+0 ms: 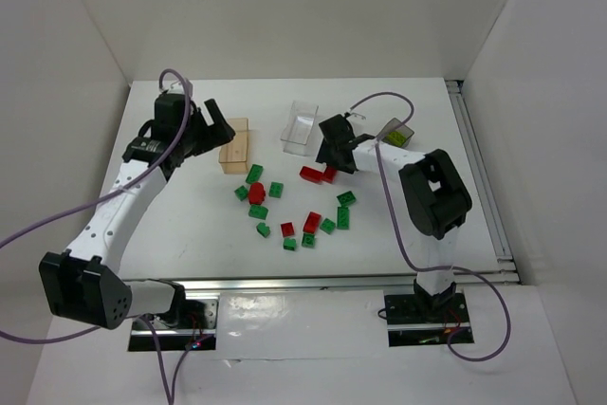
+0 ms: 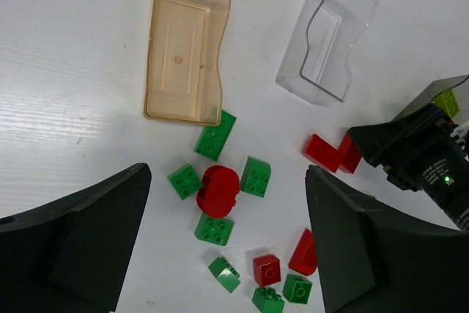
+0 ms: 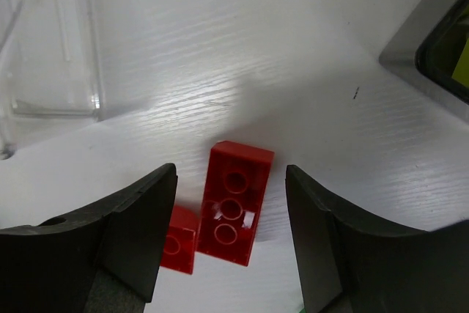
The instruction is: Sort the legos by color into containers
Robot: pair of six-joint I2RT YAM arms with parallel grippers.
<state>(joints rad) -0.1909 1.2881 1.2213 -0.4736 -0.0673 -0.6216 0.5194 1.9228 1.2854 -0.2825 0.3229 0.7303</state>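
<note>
Most of the legos (image 1: 343,217) lie loose on the white surface (image 1: 266,101), scattered in the middle between the two arms. The top view shows roughly ten green bricks (image 1: 258,211) and a handful of red ones among them, including a rounded red piece (image 2: 218,190). None of these has reached a container.

The tan box (image 2: 183,53) and the clear box (image 2: 326,38) are both empty. Only the dark smoky box (image 1: 391,126), at the far right, holds anything: at least one yellow-green lego (image 2: 447,102). How many are inside cannot be told. No yellow-green piece shows on the surface, so that colour looks finished. Red and green are both wholly left to do.

The right gripper (image 3: 231,170) hangs low over a long red brick (image 3: 234,201), which lies flat, hollow underside up, just short of the clear box. Its jaws are apart, one on each side of the brick and not yet closed on it. Another red brick (image 3: 176,243) touches the long one on one side. Red appears to be the colour now in hand.

The left gripper (image 2: 227,172) hovers higher over the pile, near the tan box, jaws wide apart and carrying nothing.
</note>
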